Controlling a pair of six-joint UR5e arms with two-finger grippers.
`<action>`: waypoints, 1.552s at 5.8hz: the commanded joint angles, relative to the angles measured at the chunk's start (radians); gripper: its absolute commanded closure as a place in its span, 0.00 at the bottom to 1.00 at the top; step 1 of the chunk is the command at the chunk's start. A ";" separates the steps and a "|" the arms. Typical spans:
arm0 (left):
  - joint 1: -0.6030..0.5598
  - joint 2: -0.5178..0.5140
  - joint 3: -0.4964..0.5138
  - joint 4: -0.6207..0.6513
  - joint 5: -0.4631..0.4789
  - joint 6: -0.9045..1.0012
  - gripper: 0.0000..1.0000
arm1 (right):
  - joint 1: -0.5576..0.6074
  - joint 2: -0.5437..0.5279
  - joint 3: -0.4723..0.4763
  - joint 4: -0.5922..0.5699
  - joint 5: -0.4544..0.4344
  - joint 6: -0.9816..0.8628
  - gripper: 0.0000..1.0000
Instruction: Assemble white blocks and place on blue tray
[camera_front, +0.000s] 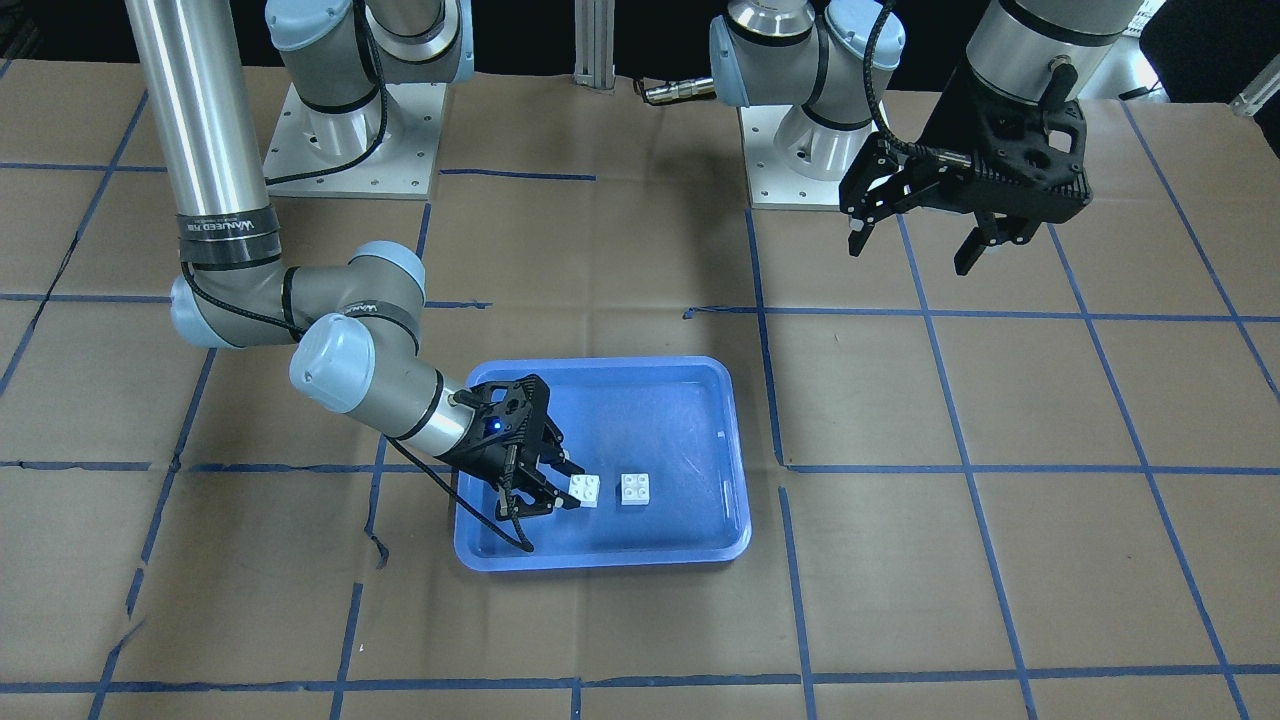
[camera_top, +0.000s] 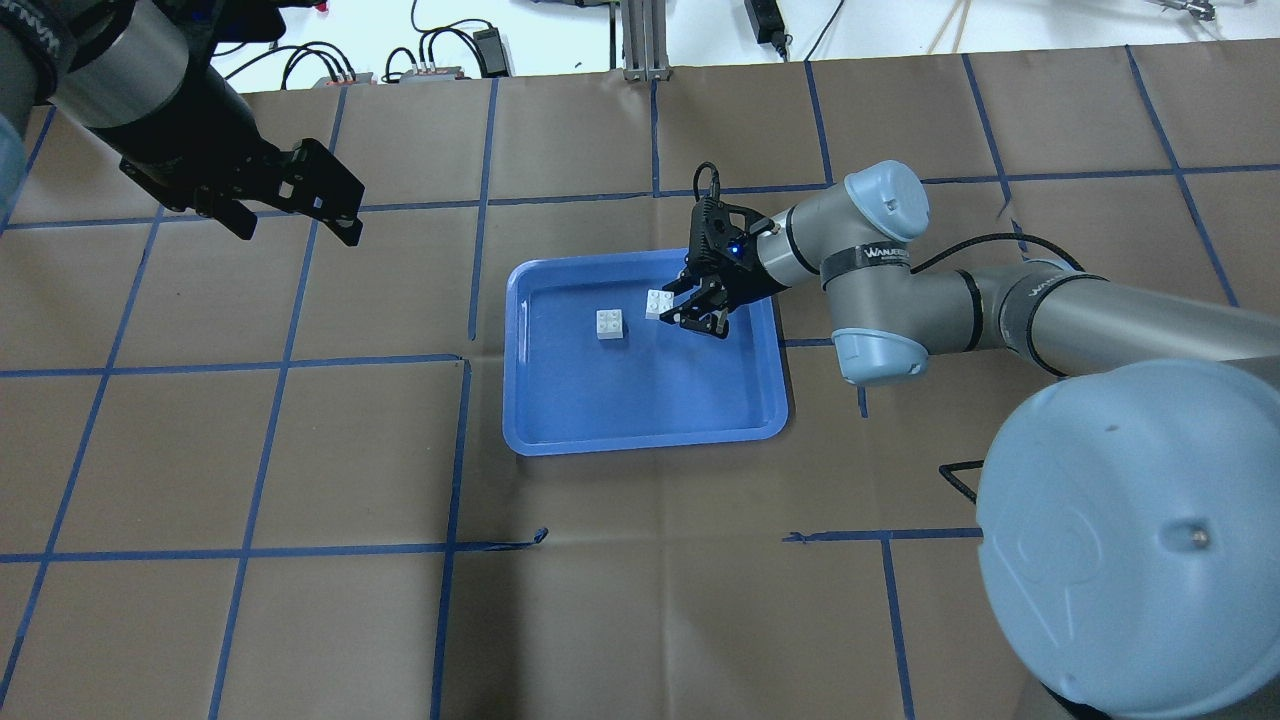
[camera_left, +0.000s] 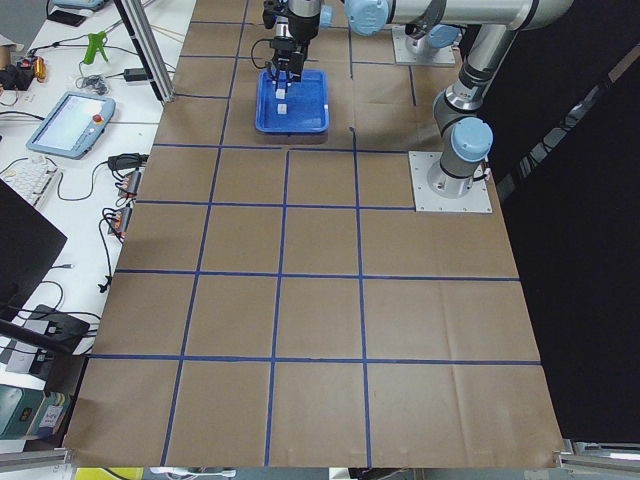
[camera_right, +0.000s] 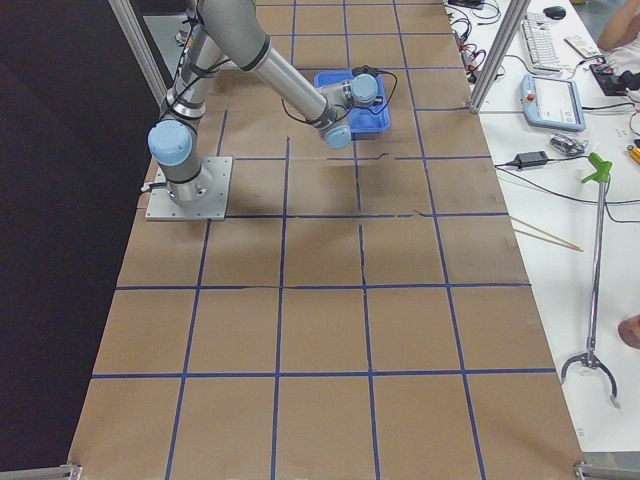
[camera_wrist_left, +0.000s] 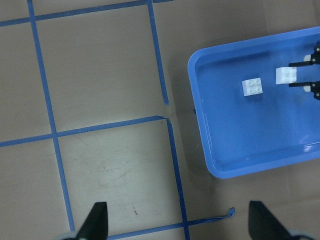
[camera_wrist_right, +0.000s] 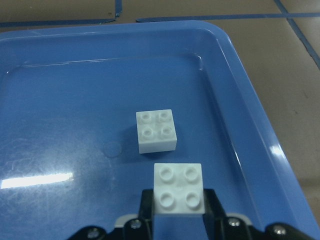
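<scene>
The blue tray (camera_front: 660, 420) lies at the table's middle. One white block (camera_front: 634, 488) sits studs up on the tray floor. My right gripper (camera_front: 568, 488) is shut on the second white block (camera_front: 585, 490), studs up, low over the tray beside the first, with a small gap between them. The right wrist view shows the held block (camera_wrist_right: 178, 187) between the fingers and the free block (camera_wrist_right: 156, 131) just ahead. My left gripper (camera_front: 915, 245) is open and empty, raised well away from the tray (camera_top: 640, 400). The left wrist view shows both blocks (camera_wrist_left: 252, 86) in the tray (camera_wrist_left: 250, 145).
The table is covered in brown paper with a blue tape grid. Both arm bases (camera_front: 355, 140) stand at the robot's edge. A side bench with a pendant (camera_left: 68, 120) and cables runs along the far edge.
</scene>
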 joint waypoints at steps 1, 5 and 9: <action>-0.002 -0.001 -0.014 0.005 -0.001 0.001 0.01 | 0.016 0.020 -0.010 -0.006 -0.017 0.001 0.69; -0.004 -0.026 0.000 0.027 -0.014 0.004 0.01 | 0.039 0.021 -0.010 -0.006 -0.019 0.003 0.69; -0.004 -0.023 0.006 0.027 -0.014 0.002 0.01 | 0.044 0.034 -0.010 -0.010 -0.021 0.003 0.69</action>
